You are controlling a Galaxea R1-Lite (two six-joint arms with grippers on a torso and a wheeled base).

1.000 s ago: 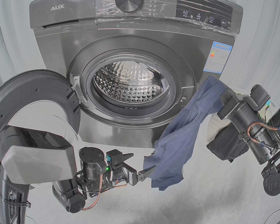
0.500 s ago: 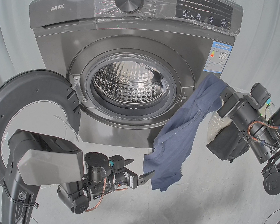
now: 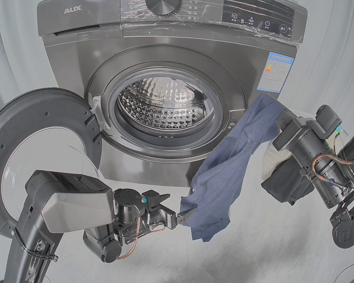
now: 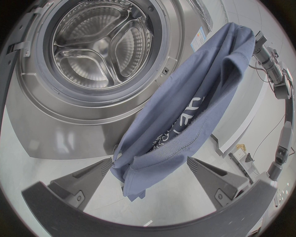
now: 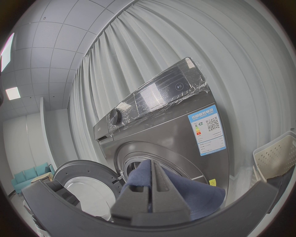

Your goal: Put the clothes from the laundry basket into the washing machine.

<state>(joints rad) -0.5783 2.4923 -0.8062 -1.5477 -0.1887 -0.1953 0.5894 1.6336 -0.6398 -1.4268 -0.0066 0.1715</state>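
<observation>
The blue shirt (image 3: 227, 167) hangs in the air in front of the washing machine (image 3: 172, 35), just right of the round opening and outside the drum (image 3: 163, 103). It stretches down and to the left from its top corner, and its lower end is clear of the floor (image 3: 257, 250). Your right gripper (image 5: 153, 168) has that top corner: its fingers are pressed together with blue cloth bunched on both sides of them, level with the right edge of the opening. Your left gripper (image 3: 180, 204) is low in front of the machine, at the shirt's lower end. Its fingers are spread wide and the hem hangs down between them. One finger (image 4: 92, 176) looks to be touching the edge of the cloth, but nothing is clamped. From the left wrist you see pale print on the shirt's inner fold. The machine's door (image 3: 38, 114) is swung fully open to the left, and the drum behind it shows bare metal. The white laundry basket (image 3: 274, 156) stands to the right of the machine, behind your right arm, with a dark garment (image 3: 286, 183) at its near side.
</observation>
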